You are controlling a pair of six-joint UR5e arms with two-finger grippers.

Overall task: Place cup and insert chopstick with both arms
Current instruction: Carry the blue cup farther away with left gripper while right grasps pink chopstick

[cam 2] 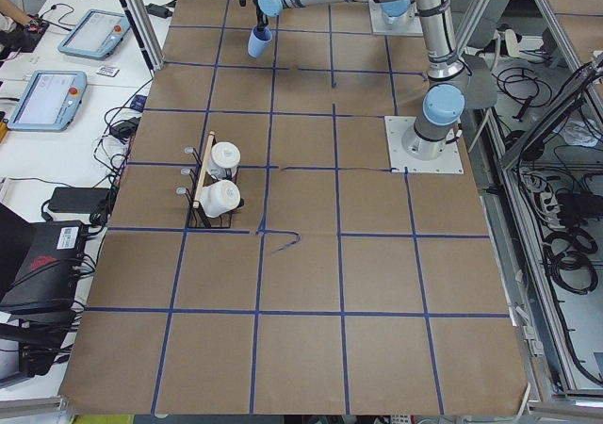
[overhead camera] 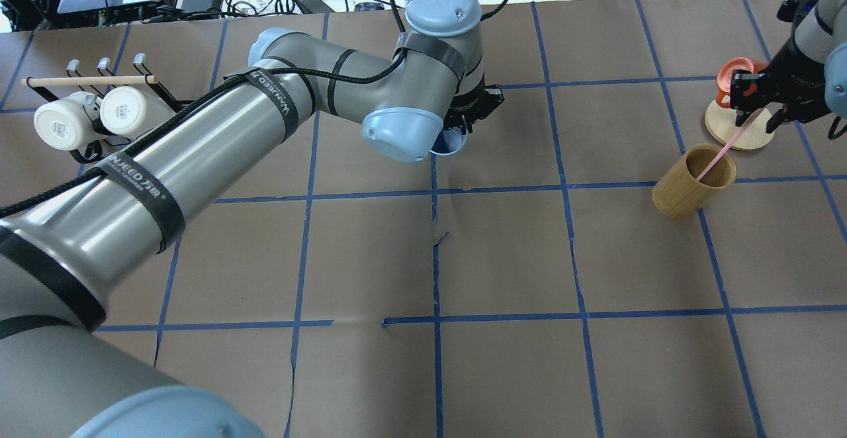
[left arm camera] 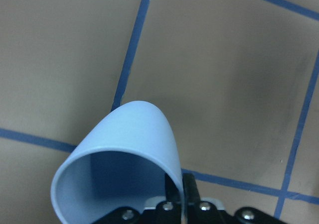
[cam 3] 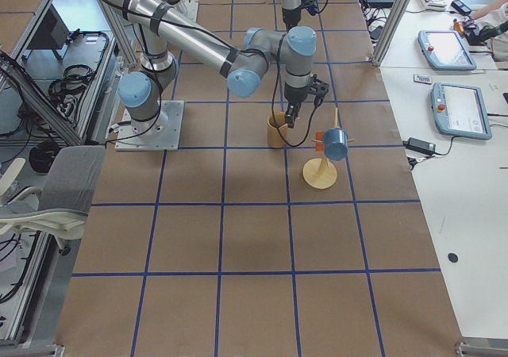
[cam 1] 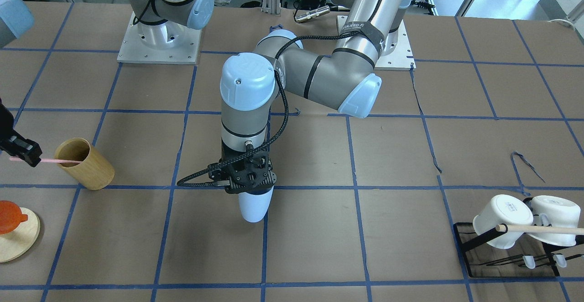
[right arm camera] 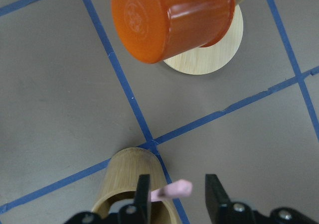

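Note:
My left gripper (cam 1: 248,184) is shut on the rim of the pale-blue cup (cam 1: 253,205) and holds it, base pointing away from the wrist, over the middle of the table. The cup also shows in the left wrist view (left arm camera: 124,149) and in the overhead view (overhead camera: 450,142). The pale-pink chopstick (overhead camera: 718,153) leans in the tan wooden holder (overhead camera: 688,190) with its lower end inside. My right gripper (right arm camera: 175,196) is open, its fingers on either side of the chopstick's upper end (right arm camera: 172,189), with a gap on one side.
An orange cup (right arm camera: 169,20) hangs on a round wooden stand (cam 1: 16,240) just beyond the holder. A black rack (cam 1: 470,242) with two white mugs (cam 1: 502,220) and a wooden rod (cam 1: 543,230) stands on the robot's left side of the table.

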